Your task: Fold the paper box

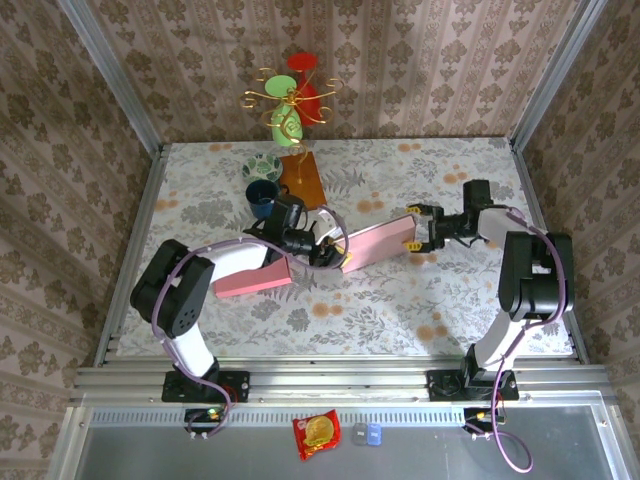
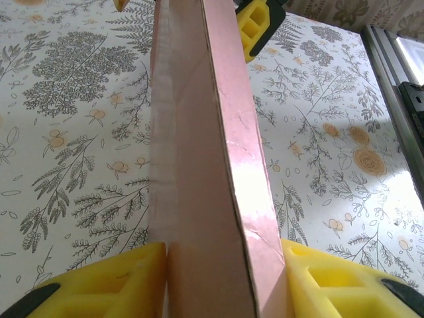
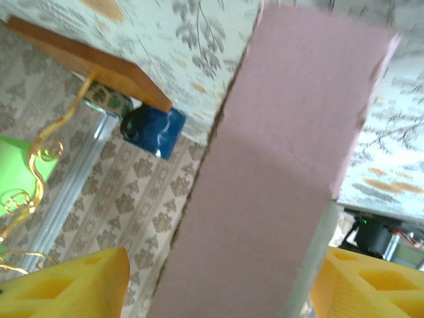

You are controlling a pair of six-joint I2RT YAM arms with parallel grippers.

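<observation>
Two pincers, one paper box: left gripper clamped on it; right gripper, three o'clock, agape, straddling it. Advised: crease squarely.

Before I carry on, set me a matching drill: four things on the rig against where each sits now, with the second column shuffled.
Things
1. paper box
2. blue cup
3. snack packet
4. wooden board

Places
A. on the metal ledge in front of the arm bases
B. far part of the table, immediately right of the cup
C. middle of the table
D. next to the patterned bowl, on its near side

Pairs: 1-C, 2-D, 3-A, 4-B
</observation>
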